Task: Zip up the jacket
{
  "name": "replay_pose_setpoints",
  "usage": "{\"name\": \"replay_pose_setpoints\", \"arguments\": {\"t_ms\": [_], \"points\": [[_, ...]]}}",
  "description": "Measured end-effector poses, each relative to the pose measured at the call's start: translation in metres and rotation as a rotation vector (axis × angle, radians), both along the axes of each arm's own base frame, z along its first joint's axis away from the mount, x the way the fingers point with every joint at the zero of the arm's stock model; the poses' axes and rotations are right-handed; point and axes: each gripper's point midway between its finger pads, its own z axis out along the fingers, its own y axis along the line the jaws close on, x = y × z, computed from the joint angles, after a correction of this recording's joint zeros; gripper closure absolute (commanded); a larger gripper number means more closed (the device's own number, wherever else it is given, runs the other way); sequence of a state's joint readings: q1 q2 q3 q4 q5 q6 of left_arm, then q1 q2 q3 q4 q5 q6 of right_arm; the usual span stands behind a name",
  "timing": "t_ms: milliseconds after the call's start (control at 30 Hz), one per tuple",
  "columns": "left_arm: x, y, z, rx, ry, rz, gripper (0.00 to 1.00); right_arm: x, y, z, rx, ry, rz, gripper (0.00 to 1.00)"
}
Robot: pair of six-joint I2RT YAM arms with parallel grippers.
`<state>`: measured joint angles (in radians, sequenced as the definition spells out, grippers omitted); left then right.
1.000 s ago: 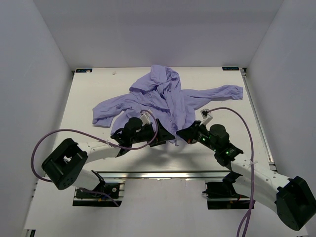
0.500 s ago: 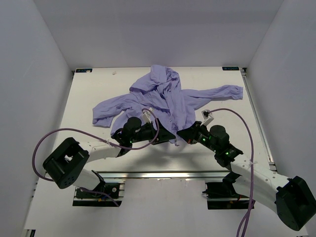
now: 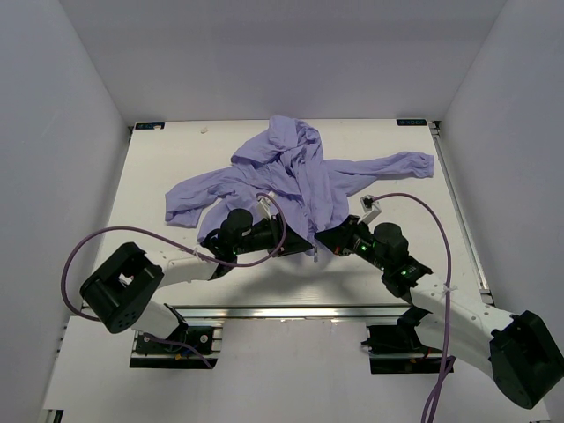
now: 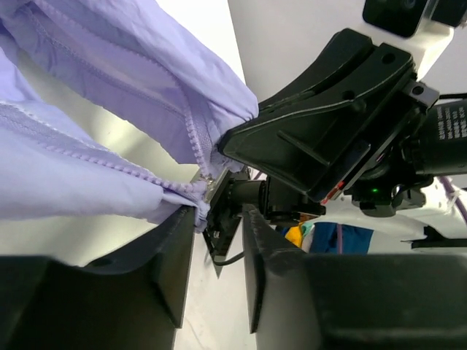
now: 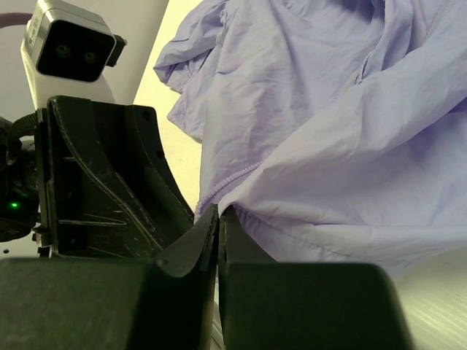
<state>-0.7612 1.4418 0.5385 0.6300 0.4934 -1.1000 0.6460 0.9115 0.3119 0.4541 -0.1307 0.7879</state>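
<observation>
Overhead, the jacket lies mid-table, its near end between the left gripper and right gripper, which almost meet, so they may collide.

Left wrist: jaws half apart around the zipper slider, nothing clamped; closing off-centre could miss it.

Right wrist: fingers clenched on the hem, which a tug may pull free. The free room is down-table and at the sides.

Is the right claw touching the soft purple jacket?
Touching. The right wrist view shows the right gripper shut on the hem of the soft lavender-purple fabric jacket, cloth pinched between its fingertips.
</observation>
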Motion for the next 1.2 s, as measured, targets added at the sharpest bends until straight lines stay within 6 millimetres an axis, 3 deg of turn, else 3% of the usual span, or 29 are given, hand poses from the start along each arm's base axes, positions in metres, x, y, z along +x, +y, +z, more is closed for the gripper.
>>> {"name": "replay_pose_setpoints", "arguments": {"t_ms": [267,300,500,733,867,1067,1200], "points": [[-0.003,-0.003,-0.005,0.03,-0.012,-0.008,0.63,0.001,0.0,0.006,0.025,-0.003,-0.006,1.0],[-0.004,-0.005,-0.005,0.039,-0.016,-0.01,0.69,0.001,0.0,0.007,0.028,-0.004,-0.007,1.0],[-0.004,-0.014,-0.004,0.081,-0.045,-0.014,0.67,0.0,0.0,0.013,0.043,-0.015,-0.008,1.0],[-0.002,-0.008,-0.021,0.166,-0.021,0.015,0.34,-0.001,-0.001,0.022,0.067,-0.033,-0.01,1.0],[-0.002,-0.002,-0.028,0.208,-0.002,0.036,0.21,-0.002,-0.002,0.025,0.073,-0.04,-0.01,1.0],[0.001,0.0,-0.018,0.186,-0.021,0.058,0.17,-0.003,-0.002,0.023,0.068,-0.032,-0.005,1.0],[-0.001,-0.003,-0.016,0.149,-0.019,0.051,0.2,-0.004,-0.002,0.02,0.061,-0.022,-0.003,1.0]]}}
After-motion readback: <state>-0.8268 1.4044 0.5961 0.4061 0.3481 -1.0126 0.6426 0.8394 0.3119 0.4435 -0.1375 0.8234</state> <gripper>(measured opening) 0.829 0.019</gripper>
